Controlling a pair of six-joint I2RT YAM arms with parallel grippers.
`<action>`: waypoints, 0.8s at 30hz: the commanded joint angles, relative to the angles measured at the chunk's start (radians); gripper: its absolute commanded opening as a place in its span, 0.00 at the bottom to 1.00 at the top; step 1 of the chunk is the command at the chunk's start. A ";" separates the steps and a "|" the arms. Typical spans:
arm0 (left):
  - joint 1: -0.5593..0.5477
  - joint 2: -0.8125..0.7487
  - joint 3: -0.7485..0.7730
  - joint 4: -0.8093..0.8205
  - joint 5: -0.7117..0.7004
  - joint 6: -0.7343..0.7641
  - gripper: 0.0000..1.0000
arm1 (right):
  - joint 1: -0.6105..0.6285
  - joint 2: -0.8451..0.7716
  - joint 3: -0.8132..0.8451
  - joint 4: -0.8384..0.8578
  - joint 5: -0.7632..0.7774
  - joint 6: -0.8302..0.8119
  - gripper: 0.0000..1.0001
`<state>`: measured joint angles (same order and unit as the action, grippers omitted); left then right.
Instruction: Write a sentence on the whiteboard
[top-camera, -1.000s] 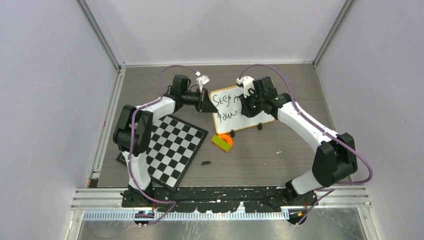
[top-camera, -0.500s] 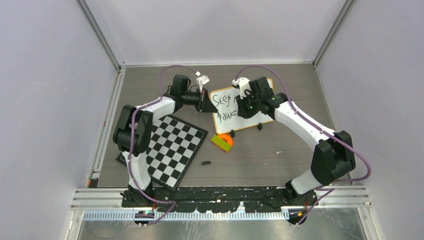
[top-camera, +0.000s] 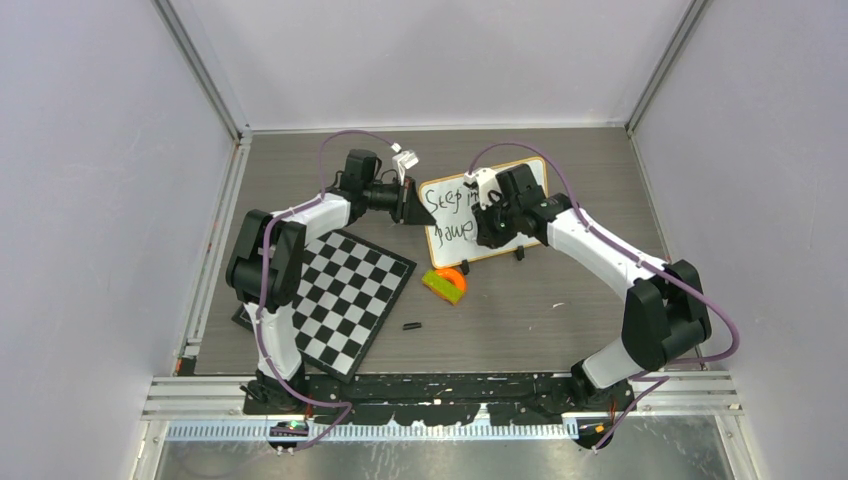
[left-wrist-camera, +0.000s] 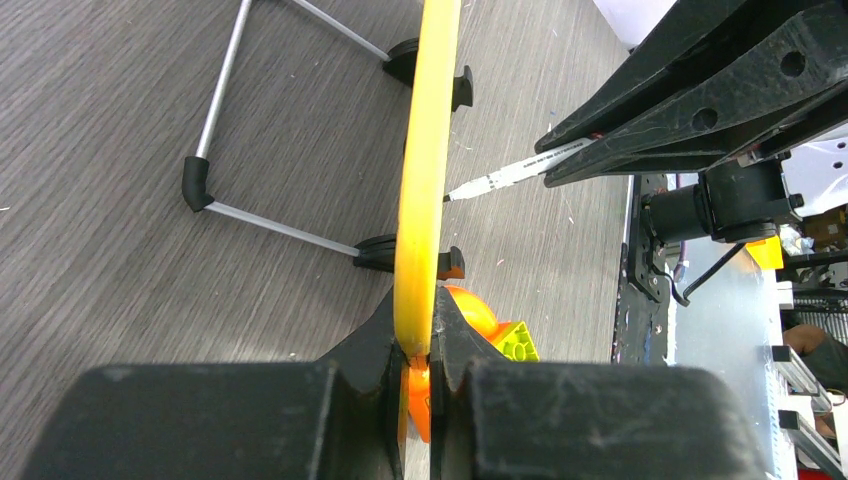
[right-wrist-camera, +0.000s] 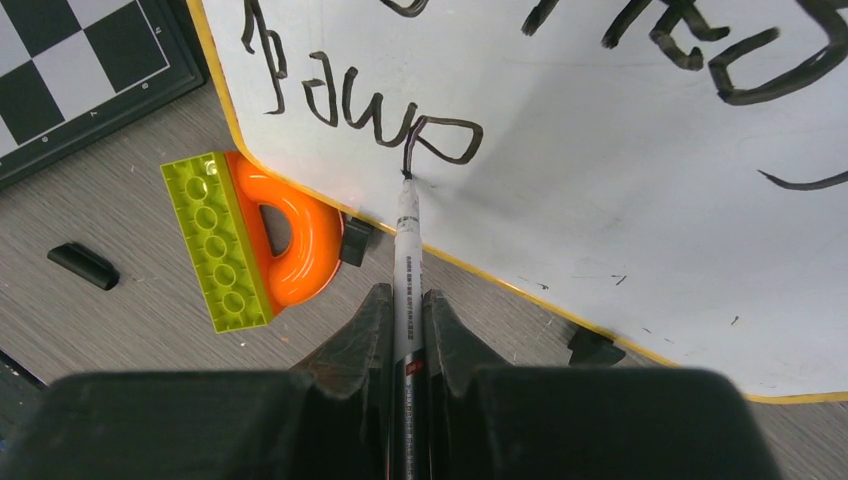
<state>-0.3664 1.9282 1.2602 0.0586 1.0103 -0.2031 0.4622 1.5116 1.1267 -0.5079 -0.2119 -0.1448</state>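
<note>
Clamping the marker (right-wrist-camera: 407, 230), the right gripper (right-wrist-camera: 405, 300) is pressing its tip onto the whiteboard (right-wrist-camera: 620, 200), straight ahead along the pen's axis, at the lower line of the sentence (right-wrist-camera: 380, 120). The left gripper (left-wrist-camera: 418, 340) is pinching the upright board's edge, far-middle on the table (top-camera: 560, 290).

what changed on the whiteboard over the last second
The right gripper, shut on the marker, slid toward the near-left across the whiteboard, down to the second line of the sentence, where the tip meets the board. The left gripper stayed clamped on the board's edge. The whiteboard, chequered board and toy block did not move.
</note>
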 joint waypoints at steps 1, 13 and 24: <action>-0.006 -0.012 0.025 -0.025 -0.033 0.025 0.00 | -0.009 -0.038 -0.008 0.054 0.058 -0.026 0.00; -0.008 -0.011 0.030 -0.025 -0.031 0.019 0.00 | -0.045 -0.059 0.057 -0.013 0.038 -0.052 0.00; -0.011 -0.014 0.031 -0.028 -0.028 0.021 0.00 | -0.045 -0.085 0.087 0.014 0.019 -0.045 0.00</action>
<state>-0.3668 1.9278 1.2606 0.0586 1.0111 -0.2016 0.4213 1.4570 1.1606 -0.5388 -0.2008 -0.1822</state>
